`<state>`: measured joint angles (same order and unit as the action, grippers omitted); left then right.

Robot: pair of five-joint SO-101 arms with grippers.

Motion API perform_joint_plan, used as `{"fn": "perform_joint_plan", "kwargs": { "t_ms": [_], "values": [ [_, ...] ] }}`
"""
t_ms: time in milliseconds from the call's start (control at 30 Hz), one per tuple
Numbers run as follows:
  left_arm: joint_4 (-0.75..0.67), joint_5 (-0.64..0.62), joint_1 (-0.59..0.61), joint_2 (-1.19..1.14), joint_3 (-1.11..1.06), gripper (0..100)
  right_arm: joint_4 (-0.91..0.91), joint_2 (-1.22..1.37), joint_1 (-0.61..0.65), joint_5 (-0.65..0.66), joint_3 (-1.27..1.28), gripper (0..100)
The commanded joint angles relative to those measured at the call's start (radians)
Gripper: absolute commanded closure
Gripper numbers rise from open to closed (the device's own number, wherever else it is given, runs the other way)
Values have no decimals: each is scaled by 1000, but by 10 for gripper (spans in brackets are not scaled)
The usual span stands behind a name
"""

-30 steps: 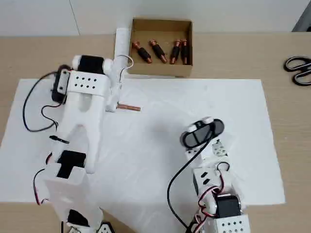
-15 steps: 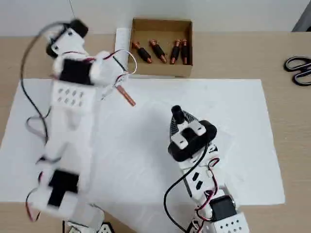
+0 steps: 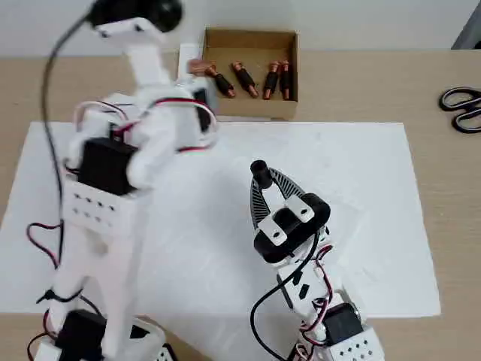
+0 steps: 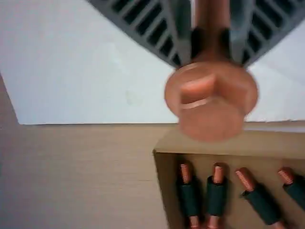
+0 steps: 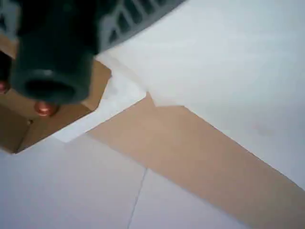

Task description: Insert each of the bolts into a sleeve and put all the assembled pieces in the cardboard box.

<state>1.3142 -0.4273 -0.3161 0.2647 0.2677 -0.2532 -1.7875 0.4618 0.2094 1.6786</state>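
Left gripper (image 4: 210, 40) clenched on a copper bolt (image 4: 211, 95) beside the cardboard box (image 3: 252, 34), right gripper (image 3: 266, 183) grasping a black sleeve (image 3: 261, 170) mid-bench: best align both axes squarely before pushing.

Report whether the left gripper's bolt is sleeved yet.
Not yet: the bolt is bare copper in the left gripper; the right gripper holds the sleeve.

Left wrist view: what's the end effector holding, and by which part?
A copper-coloured metal bolt, clamped by its shank in the left end effector; the flanged head sticks out free.
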Motion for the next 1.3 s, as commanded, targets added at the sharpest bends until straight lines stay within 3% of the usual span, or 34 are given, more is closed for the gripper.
{"fn": "perform_joint_plan", "kwargs": {
  "t_ms": [0, 133, 400, 500, 633, 833, 1267],
  "values": [
    [-75, 38, -121, 118, -93, 994, 25, -18, 4, 3, 5, 994],
    [-239, 40, -146, 230, -263, 994, 25, -18, 4, 3, 5, 994],
    [-845, 41, -121, 439, -811, 994, 24, -18, 4, 3, 5, 994],
    [-985, 35, -127, 528, -964, 994, 22, -18, 2, 3, 5, 994],
    [-994, -17, -121, 623, -1075, 994, 24, -18, 2, 3, 5, 994],
    [-872, -97, -146, 723, -1082, 994, 24, -18, 2, 3, 5, 994],
    [-845, -100, -204, 744, -1132, 994, 25, -18, 2, 3, 5, 994]
  ]
}}
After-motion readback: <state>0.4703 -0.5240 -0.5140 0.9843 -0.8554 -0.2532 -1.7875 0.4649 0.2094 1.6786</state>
